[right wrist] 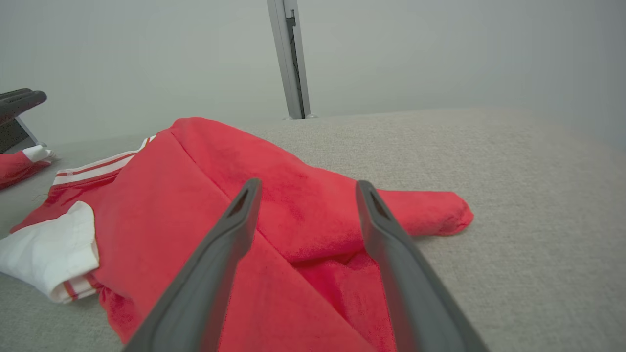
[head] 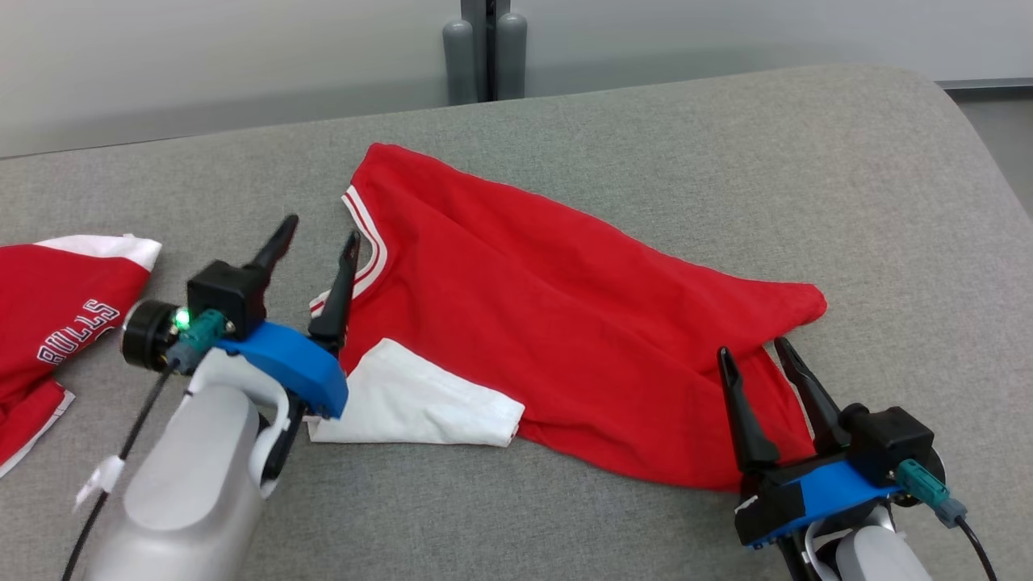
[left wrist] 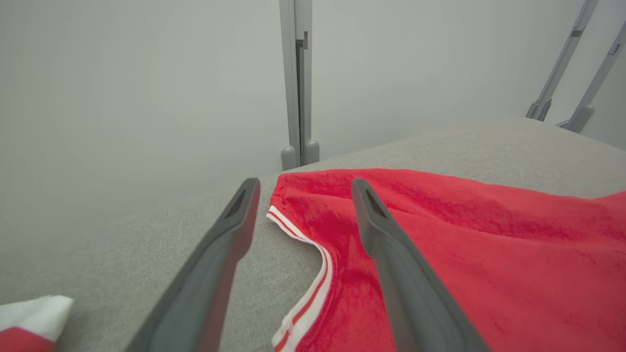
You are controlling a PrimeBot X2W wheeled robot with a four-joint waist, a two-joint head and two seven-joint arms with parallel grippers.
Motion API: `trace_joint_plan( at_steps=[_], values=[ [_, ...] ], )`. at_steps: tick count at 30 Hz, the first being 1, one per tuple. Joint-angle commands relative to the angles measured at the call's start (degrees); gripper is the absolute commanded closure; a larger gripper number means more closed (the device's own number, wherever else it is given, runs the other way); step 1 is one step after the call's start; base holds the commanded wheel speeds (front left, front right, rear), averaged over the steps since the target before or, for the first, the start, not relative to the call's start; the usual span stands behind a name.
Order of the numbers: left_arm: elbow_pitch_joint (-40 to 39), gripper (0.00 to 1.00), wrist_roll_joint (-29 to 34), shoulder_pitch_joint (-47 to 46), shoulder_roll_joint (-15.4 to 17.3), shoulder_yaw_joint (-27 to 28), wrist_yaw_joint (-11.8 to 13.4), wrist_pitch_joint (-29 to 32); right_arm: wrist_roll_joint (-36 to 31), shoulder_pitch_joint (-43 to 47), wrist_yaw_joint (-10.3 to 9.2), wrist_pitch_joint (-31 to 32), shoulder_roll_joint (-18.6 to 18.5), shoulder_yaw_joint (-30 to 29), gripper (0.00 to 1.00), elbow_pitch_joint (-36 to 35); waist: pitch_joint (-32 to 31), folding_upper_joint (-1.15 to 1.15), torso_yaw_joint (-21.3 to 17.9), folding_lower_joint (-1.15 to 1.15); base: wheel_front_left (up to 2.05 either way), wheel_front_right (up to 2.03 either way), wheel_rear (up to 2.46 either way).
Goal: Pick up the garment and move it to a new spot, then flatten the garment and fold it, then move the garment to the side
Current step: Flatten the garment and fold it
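While it lies rumpled mid-frame on the grey cushion (head: pixel 646 145), the red garment (head: pixel 549 323) runs its long axis from the head view's upper centre-left down to the lower right. There are two red garments, this one and a second jersey (head: pixel 56 323) at the left edge. There are also two grippers. The left gripper (head: pixel 321 229), fingers apart, is at the garment's striped left edge. The right gripper (head: pixel 752 348), fingers apart and empty, is at its lower-right corner.
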Motion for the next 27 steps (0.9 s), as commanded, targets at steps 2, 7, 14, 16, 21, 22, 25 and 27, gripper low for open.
trace_joint_plan(
  at_steps=[2,7,14,16,21,22,25,27],
  values=[
    [-0.85,0.0,0.21,3.11,-0.17,-1.36,0.08,-0.14,-0.2,1.19,0.01,-0.21,-0.14,-0.17,0.0,-0.37,-0.08,0.0,0.6,0.01,0.0,0.0,0.0],
    [-0.7,0.0,-1.44,6.55,-0.97,-4.32,-0.08,1.37,-0.7,1.63,0.01,-0.21,-0.14,-0.53,0.0,-0.49,0.29,0.0,1.44,0.01,0.0,0.0,0.0],
    [-0.04,0.0,-4.96,7.03,-1.06,-9.44,-0.13,4.31,-1.06,0.19,0.01,-0.21,-0.15,-0.16,0.0,-0.07,1.09,0.0,0.98,0.01,0.0,0.0,0.0],
    [0.83,0.0,-5.55,6.39,-0.97,-10.36,-0.13,4.91,-0.97,-0.07,0.01,-0.21,-0.15,0.05,0.0,-0.12,1.35,0.0,0.57,0.01,0.0,0.0,0.0],
    [3.85,0.0,-6.56,4.8,-1.14,-11.73,-0.14,4.96,-0.67,-0.08,0.01,-0.21,-0.16,0.03,0.0,-0.04,1.96,0.0,-0.43,0.01,0.0,0.0,0.0],
    [4.47,0.0,-6.57,4.39,-1.14,-11.99,-0.14,4.99,-0.58,-0.16,0.01,-0.21,-0.14,0.03,0.0,0.02,2.1,0.0,-0.62,0.01,0.0,0.0,0.0],
    [6.14,0.24,-7.49,3.45,-1.25,-13.06,-0.13,5.24,-0.34,-0.27,0.01,-0.21,-0.15,0.18,0.0,0.02,2.35,0.0,-1.2,0.01,0.0,0.0,0.0],
    [7.22,1.0,-8.01,2.96,-1.34,-13.56,-0.14,5.29,-0.2,-0.22,0.01,-0.21,-0.15,0.0,0.0,-0.04,2.38,0.0,-1.44,0.01,0.0,0.0,0.0]
  ],
)
